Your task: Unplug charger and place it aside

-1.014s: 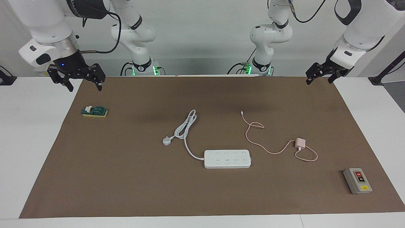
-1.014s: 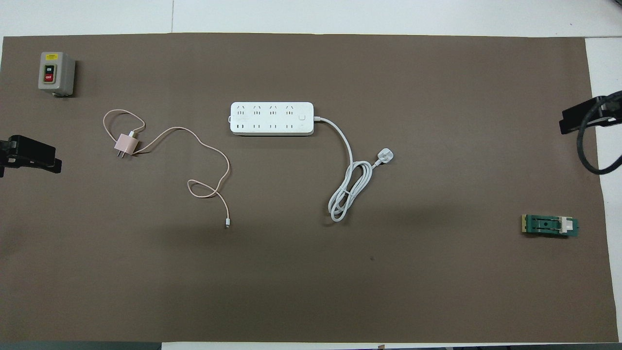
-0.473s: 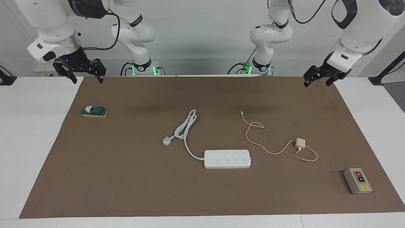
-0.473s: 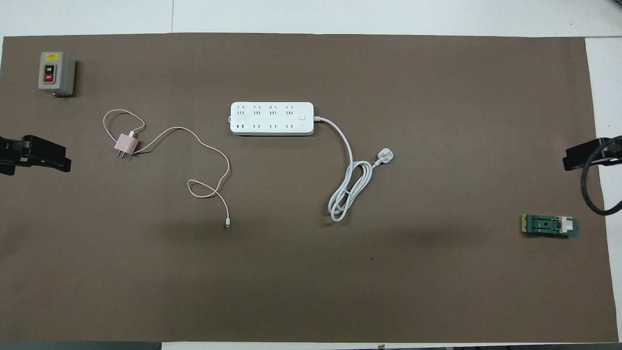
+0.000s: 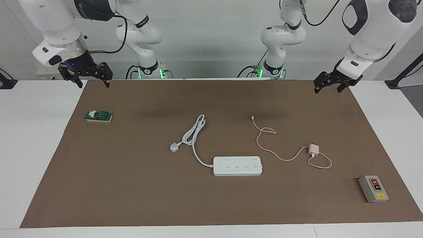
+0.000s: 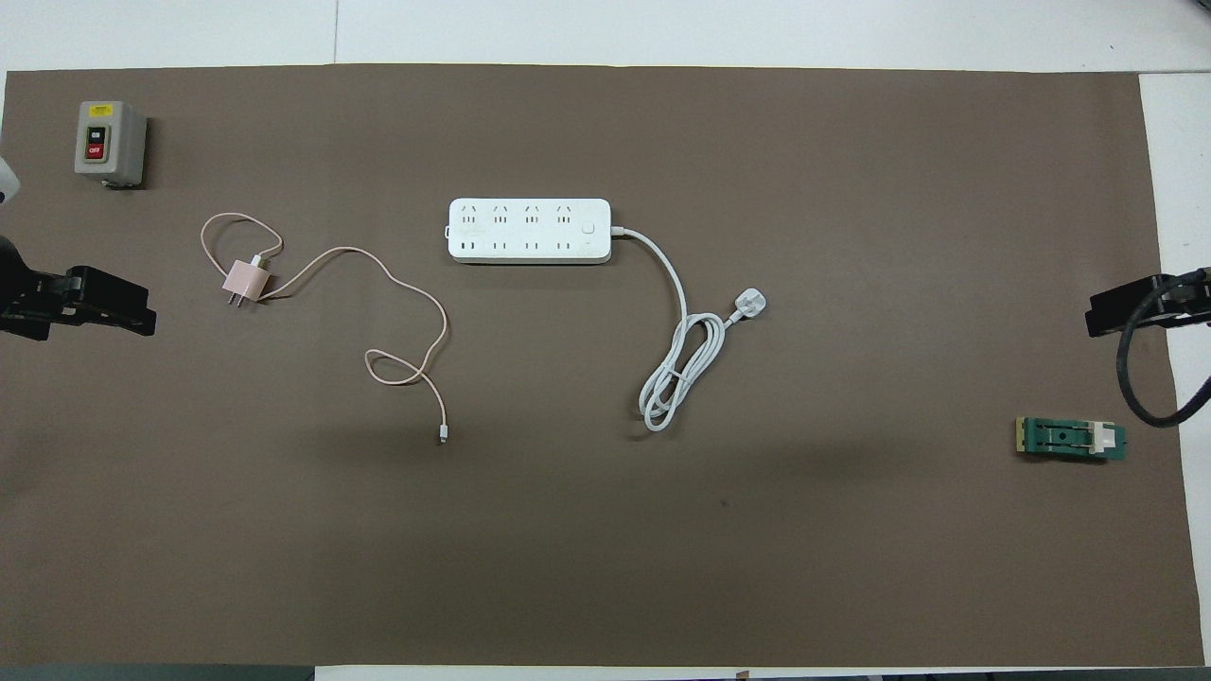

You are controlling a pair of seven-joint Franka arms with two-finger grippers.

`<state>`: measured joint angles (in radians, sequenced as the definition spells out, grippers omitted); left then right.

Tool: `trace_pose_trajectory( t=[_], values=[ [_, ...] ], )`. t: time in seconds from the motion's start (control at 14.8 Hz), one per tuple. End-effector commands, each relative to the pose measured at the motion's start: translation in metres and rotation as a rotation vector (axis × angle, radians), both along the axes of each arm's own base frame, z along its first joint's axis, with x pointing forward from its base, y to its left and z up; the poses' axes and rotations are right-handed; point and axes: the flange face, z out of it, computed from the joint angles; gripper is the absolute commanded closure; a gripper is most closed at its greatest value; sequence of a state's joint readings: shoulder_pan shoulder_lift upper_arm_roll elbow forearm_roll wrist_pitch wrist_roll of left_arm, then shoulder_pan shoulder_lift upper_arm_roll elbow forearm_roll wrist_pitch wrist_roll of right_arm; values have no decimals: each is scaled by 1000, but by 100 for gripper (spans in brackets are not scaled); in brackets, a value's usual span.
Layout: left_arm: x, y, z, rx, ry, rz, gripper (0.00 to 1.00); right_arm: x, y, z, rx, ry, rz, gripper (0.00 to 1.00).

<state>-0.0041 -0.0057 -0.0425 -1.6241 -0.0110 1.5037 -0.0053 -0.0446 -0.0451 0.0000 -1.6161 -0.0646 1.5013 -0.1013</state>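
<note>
The charger (image 5: 313,149), a small pale-pink cube adapter, lies on the brown mat (image 5: 132,185) toward the left arm's end, beside the white power strip (image 5: 237,166) and apart from it. It also shows in the overhead view (image 6: 246,280). Its thin pink cable loops toward the robots and ends in a tiny connector (image 5: 252,116) (image 6: 442,436). No plug sits in the power strip (image 6: 528,230). My left gripper (image 5: 327,88) (image 6: 132,315) is open and empty, raised over the mat's edge at its own end. My right gripper (image 5: 93,83) (image 6: 1107,317) is open and empty, raised over the mat's side edge at its end.
The power strip's thick white cord coils toward the robots and ends in a white plug (image 5: 174,147) (image 6: 749,305). A grey switch box (image 5: 373,188) (image 6: 109,142) stands farther out at the left arm's end. A green block (image 5: 98,116) (image 6: 1071,439) lies at the right arm's end.
Both grippers have drifted a little inward over the mat's edges; the right one has also drawn back toward the robots. The charger, cable and power strip have not moved.
</note>
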Motion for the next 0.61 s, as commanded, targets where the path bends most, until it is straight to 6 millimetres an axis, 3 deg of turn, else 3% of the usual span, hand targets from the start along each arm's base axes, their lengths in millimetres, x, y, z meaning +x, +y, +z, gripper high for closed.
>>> trace_pose_trajectory(
  t=[0.0,0.54],
  values=[
    [-2,2,2,8,-17,-13,0,-7,5,-1,20,-10,-7,0],
    [-2,0,2,8,-20,-17,0,-7,6,0,28,-10,-2,0]
  ],
)
